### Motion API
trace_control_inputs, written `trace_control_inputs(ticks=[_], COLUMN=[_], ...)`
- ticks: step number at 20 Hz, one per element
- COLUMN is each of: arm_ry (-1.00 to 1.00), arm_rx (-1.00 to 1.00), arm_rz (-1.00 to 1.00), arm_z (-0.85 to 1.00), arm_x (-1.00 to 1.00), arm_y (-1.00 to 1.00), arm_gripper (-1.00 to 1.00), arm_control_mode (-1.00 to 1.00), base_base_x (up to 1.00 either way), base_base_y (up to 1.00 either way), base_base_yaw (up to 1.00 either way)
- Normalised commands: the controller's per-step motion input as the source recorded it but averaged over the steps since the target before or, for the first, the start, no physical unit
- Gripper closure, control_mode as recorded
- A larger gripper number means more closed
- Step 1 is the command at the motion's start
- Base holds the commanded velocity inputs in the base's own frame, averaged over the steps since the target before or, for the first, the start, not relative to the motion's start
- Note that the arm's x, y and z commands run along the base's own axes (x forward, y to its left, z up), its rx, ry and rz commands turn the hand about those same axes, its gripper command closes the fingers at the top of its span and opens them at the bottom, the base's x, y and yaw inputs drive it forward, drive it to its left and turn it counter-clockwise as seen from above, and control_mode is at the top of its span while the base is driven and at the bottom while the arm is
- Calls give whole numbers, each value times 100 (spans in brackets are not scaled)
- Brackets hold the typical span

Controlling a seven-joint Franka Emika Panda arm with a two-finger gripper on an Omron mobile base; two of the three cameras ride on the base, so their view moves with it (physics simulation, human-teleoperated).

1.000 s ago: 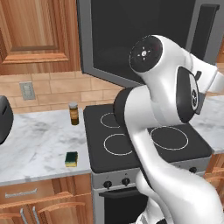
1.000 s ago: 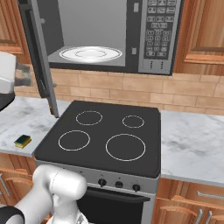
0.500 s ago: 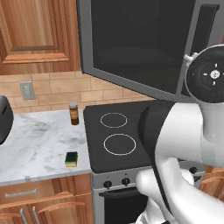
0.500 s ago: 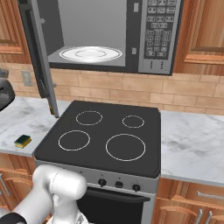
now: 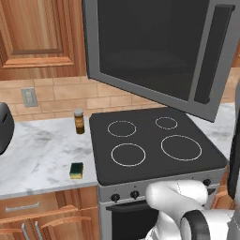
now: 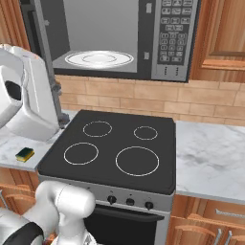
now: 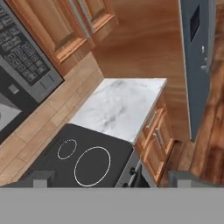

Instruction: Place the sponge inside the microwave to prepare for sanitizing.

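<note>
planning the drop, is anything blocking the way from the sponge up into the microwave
Yes, the open microwave door is. The small yellow sponge with a green top lies on the marble counter, and the grey steel microwave has its door swung open, with the white round plate bare.

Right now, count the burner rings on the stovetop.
4 on the stovetop: rear left, rear right, front left, front right. None seem hidden.

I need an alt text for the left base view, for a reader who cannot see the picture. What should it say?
A small yellow sponge with a green top lies on the marble counter, left of a black stovetop. Above the stovetop, the microwave door hangs wide open. A brown spice jar stands near the wall, and the robot's white arm rises at the lower right.
</note>
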Motion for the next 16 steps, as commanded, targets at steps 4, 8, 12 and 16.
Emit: trace_control_inputs(ticks=[4, 8, 12, 16], arm_ry=[0, 0, 0, 8], arm_rx=[44, 61, 76, 55], arm_rz=[17, 11, 6, 6], arm_z=[-16, -51, -82, -55], arm_x=[61, 55, 61, 100], arm_y=[-68, -47, -40, 0], arm_gripper=[-100, -100, -100, -100], arm_control_mode=[-100, -100, -100, -100], base_base_x=[0, 0, 0, 0], base_base_y=[0, 0, 0, 0], base_base_yaw=[0, 0, 0, 0])
